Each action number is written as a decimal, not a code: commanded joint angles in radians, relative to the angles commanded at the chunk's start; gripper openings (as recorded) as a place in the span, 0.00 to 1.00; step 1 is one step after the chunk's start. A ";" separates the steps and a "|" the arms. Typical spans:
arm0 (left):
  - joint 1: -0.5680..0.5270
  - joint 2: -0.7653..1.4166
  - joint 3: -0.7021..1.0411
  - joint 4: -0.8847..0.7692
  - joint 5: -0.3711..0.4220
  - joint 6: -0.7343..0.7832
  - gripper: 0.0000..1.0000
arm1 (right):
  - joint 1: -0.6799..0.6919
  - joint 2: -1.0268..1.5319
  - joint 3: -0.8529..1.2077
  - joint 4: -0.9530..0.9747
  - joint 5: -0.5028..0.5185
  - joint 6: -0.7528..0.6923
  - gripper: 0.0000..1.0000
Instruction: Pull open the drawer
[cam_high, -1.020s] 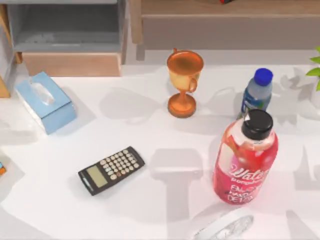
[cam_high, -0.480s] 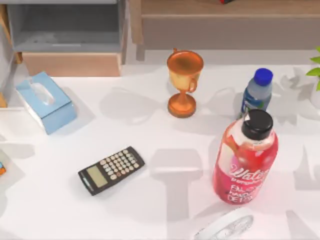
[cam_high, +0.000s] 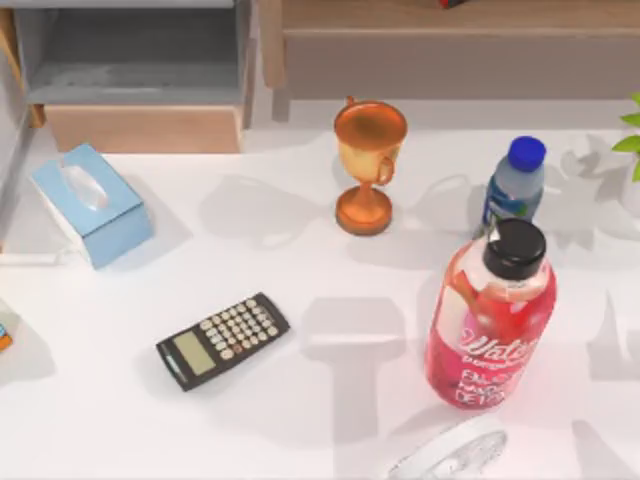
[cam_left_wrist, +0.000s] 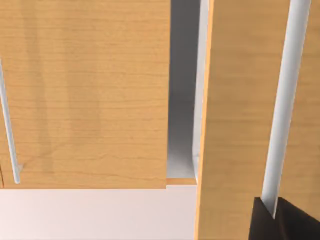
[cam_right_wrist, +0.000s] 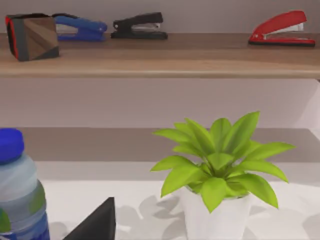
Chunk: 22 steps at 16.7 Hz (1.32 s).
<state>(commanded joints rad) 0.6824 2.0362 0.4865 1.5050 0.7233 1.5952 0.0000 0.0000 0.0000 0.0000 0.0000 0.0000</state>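
Observation:
The drawer (cam_high: 140, 128) sits at the top view's left edge. The plain tan edge and the grey inner walls and floor (cam_high: 130, 55) at the back left belong to a fixed open compartment. The left wrist view is close on tan wooden panels, with a grey gap (cam_left_wrist: 182, 100) between them. A white bar handle (cam_left_wrist: 282, 105) runs down the nearer panel, and my left gripper (cam_left_wrist: 273, 216) is shut on that bar, dark on both sides of it. A dark part of my right gripper (cam_right_wrist: 97, 225) shows near a potted plant (cam_right_wrist: 215, 170).
A blue tissue box (cam_high: 90, 203) lies just in front of the open compartment. A bronze trophy (cam_high: 368, 165), calculator (cam_high: 222, 340), blue-capped water bottle (cam_high: 515, 185) and tall red bottle (cam_high: 492, 315) stand on the white table. A long shelf unit (cam_high: 450, 50) runs along the back right.
At the top view's left edge the drawer's tan front panel slid toward the front and out of the picture. The table objects stayed put.

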 joint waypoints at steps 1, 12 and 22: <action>0.000 0.000 0.000 0.000 0.000 0.000 0.00 | 0.000 0.000 0.000 0.000 0.000 0.000 1.00; 0.000 0.000 0.000 0.000 0.000 0.000 0.68 | 0.000 0.000 0.000 0.000 0.000 0.000 1.00; 0.000 0.000 0.000 0.000 0.000 0.000 1.00 | 0.000 0.000 0.000 0.000 0.000 0.000 1.00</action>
